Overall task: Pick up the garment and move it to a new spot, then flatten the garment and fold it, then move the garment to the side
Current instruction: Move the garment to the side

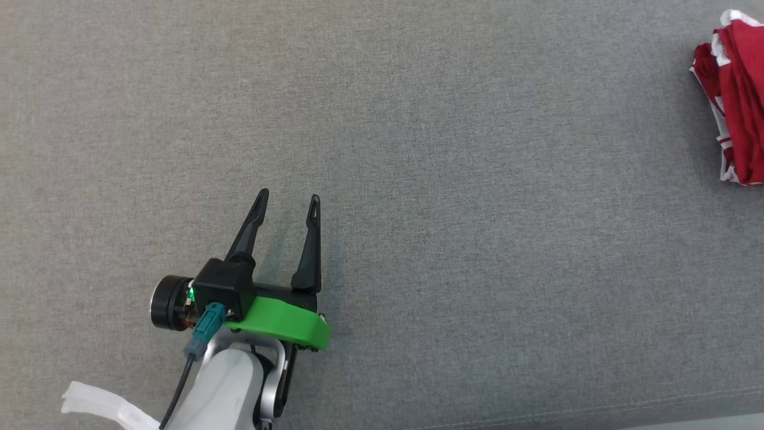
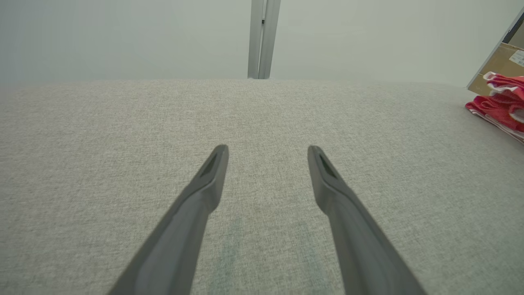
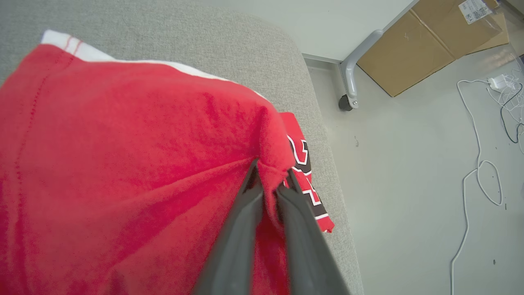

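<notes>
Red garment [image 1: 737, 101] with white trim and a black-and-white print, folded in a layered stack at the far right edge of the grey cloth-covered worktop [image 1: 418, 149], close to its rounded corner. Soft knit by the look of it: light, limp, no stiffness to hold a shape, likely to sag in folds from any single pinch point. Neither fragile nor slippery; probably inclined to cling a little to the woven cover when slid. Best taken at a hem, a shoulder or the white-edged border rather than mid-panel, and at two well-separated points for spreading flat. From one central pinch, only a hanging bundle to be expected.

Right hand [image 3: 270, 172] clamped on a raised ridge of the red cloth, fingers nearly together with the fold pinched between them and creases radiating toward the grip. Hold placed within a panel, just beside the printed part, not on an edge.

Left hand [image 1: 289, 196] spread wide and holding nothing, over bare worktop at the lower left of the head view, well apart from the garment.

Beyond the worktop's corner: pale floor [image 3: 409, 184], a castered metal leg [image 3: 348, 82], flattened cardboard [image 3: 430, 41], loose white cables [image 3: 479, 172].
</notes>
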